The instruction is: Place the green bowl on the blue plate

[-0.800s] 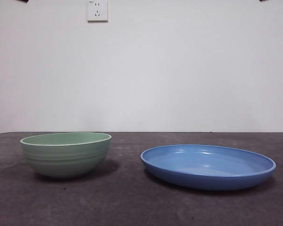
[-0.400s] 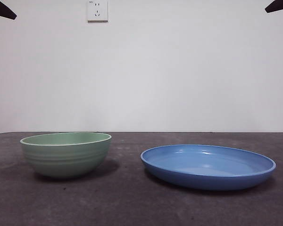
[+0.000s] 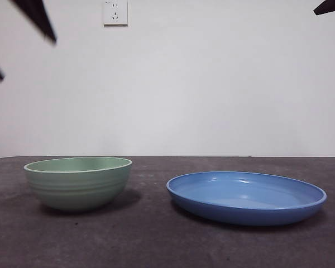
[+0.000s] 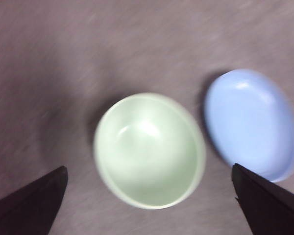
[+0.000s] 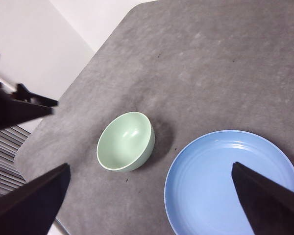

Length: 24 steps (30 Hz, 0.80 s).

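The green bowl stands upright and empty on the dark table, left of the blue plate; a gap lies between them. My left gripper is open, high above the bowl's left side, showing as two black tips at the top left. In the left wrist view the gripper has its jaws spread wide over the bowl, with the plate beside it. My right gripper is open and high above the table, off to the right; it shows only as a black tip.
A white wall socket is on the wall behind. The dark grey table ends in an angled corner edge beyond the bowl. The left arm shows dark at the side of the right wrist view.
The left gripper has come down and inward from the top left corner, and its two tips now show apart. The right tip, bowl and plate have not moved in the last half second.
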{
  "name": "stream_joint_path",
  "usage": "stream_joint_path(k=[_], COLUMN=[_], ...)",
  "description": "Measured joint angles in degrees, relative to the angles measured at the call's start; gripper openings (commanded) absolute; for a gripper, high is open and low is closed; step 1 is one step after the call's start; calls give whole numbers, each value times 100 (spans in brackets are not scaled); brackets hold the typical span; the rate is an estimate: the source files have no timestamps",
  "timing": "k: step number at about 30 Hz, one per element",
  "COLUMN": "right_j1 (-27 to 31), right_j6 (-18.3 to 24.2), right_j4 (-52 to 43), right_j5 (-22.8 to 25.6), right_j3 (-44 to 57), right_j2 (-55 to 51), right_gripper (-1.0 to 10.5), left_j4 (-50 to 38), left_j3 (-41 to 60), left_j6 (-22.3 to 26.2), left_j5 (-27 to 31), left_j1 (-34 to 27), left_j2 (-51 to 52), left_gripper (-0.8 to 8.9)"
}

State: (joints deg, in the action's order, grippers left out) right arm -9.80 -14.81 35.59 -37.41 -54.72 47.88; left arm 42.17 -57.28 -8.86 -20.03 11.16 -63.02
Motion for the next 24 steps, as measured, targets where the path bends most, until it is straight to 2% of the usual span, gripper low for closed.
stream_joint_path(k=[3, 10, 14, 24], right_j1=[0, 0, 0, 0], right_j6=[0, 0, 0, 0], right_j4=[0, 2, 2, 2], right_j5=[7, 9, 9, 9], right_j3=[0, 0, 0, 0], right_j2=[0, 0, 0, 0], right_gripper=[577, 577, 577, 577], left_j4=[7, -356, -649, -855], left_j3=[0, 0, 0, 0], left_j6=[4, 31, 35, 42], left_j5=[170, 184, 221, 350], left_j1=[-2, 22, 92, 149], left_j2=[-479, -1565, -2140, -2948], left_gripper=[593, 588, 534, 491])
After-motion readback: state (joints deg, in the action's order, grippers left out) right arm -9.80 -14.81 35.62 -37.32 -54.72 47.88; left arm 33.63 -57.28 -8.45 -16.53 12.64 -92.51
